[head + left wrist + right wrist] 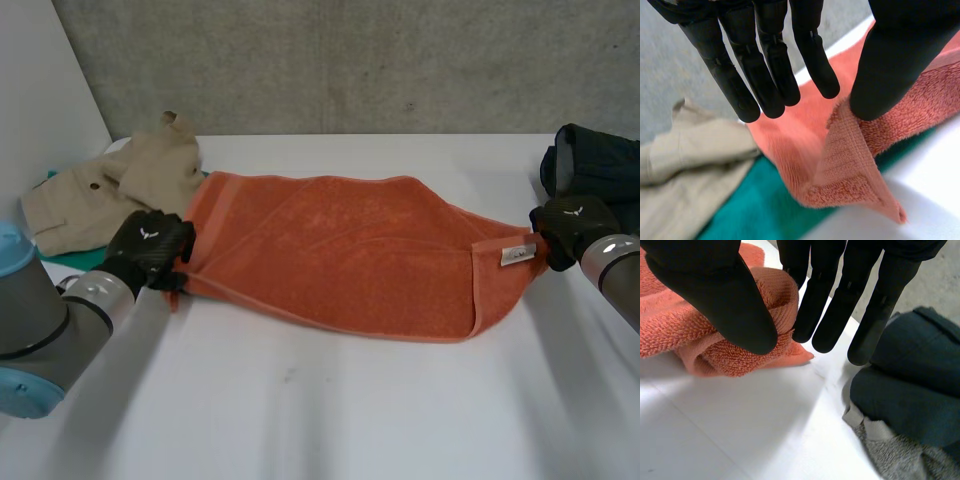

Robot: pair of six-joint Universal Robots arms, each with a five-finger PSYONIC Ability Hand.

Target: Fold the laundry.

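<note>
An orange terry towel is stretched lengthwise across the white tabletop, with one black hand at each end. Its bunched right corner is pinched between the thumb and straight fingers of the right hand. The left hand is set at the towel's gathered left end, though it cannot be told whether the cloth is gripped there. A beige buttoned garment is seen over a green cloth behind the left hand. A dark blue folded garment is seen beside the right hand.
</note>
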